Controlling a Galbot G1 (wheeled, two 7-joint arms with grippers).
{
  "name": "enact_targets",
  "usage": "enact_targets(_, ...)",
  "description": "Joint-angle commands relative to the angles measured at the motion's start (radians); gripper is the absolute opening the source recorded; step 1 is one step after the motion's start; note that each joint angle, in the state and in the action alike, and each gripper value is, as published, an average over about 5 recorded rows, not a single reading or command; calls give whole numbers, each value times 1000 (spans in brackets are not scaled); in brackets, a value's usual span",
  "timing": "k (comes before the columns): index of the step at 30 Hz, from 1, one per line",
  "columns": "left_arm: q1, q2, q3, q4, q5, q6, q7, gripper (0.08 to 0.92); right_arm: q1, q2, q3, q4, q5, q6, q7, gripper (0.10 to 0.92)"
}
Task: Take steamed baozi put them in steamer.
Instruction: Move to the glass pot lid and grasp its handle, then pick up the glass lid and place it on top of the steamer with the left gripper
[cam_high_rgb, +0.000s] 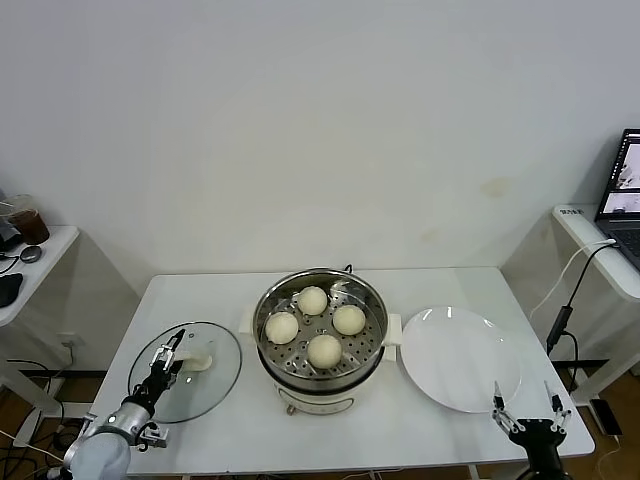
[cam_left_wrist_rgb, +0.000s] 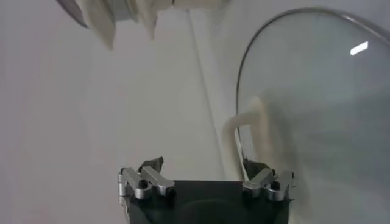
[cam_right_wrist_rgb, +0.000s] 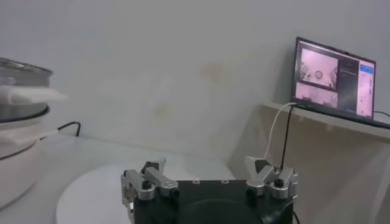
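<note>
The left end effector (cam_high_rgb: 168, 362) hovers low over the glass lid (cam_high_rgb: 185, 371) at the near-left of the worktop (cam_high_rgb: 450, 285), its fingers apart with the lid's white handle (cam_high_rgb: 197, 358) just ahead of them, as if lined up to straddle that handle. The lid lies flat beside the steamer (cam_high_rgb: 321, 342), so the pot's mouth is uncovered. All four steamed baozi (cam_high_rgb: 313, 300) (cam_high_rgb: 282, 326) (cam_high_rgb: 348, 319) (cam_high_rgb: 324, 350) sit on the perforated tray inside the steamer, near one another but mostly apart; judged from this, the loading is done and covering the pot looks like what remains. The white plate (cam_high_rgb: 459, 357) to the right of the steamer is bare, which fits its buns having gone into the pot.

The right end effector (cam_high_rgb: 529, 418) hovers at the near-right edge, on the near side of the plate, fingers apart and holding nothing; it appears idle.

The left wrist view shows the handle (cam_left_wrist_rgb: 242, 131) rising from the lid's middle close before the fingers, a closeness the head view only hints at. The right wrist view catches the steamer's side handle (cam_right_wrist_rgb: 30, 95) and a laptop (cam_right_wrist_rgb: 334, 79) on a side shelf, but no buns.
</note>
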Motion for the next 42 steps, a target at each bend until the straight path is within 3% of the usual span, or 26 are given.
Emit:
enact_targets(1, -75, 3, 19, 87, 15, 2, 2, 820, -5, 4, -1, 0, -7, 2, 1, 823)
enact_targets(6, -78, 4, 25, 98, -4, 1, 18, 740, -5, 5, -6, -2, -11, 2, -1, 823)
enact_targets(17, -77, -1, 22, 119, -51, -3, 10, 420, -2, 6, -31, -13, -28, 12, -6, 823)
enact_targets(22, -53, -1, 4, 73, -86, -14, -15, 273, -4, 4, -37, -14, -33, 13, -8, 823)
enact_targets(26, 9, 16, -14, -47, -140, 5, -16, 193, -8, -3, -48, -13, -43, 12, -14, 823)
enact_targets(34, 232, 111, -62, -390, -331, 220, 3, 180, -16, -18, -76, -4, -52, 16, -22, 823)
enact_targets(38, 292, 172, -108, -573, -411, 319, 119, 180, -19, -25, -94, -5, -62, 22, -27, 823)
enact_targets(42, 275, 237, -114, -723, -521, 461, 246, 180, -22, -30, -108, -4, -70, 24, -30, 823)
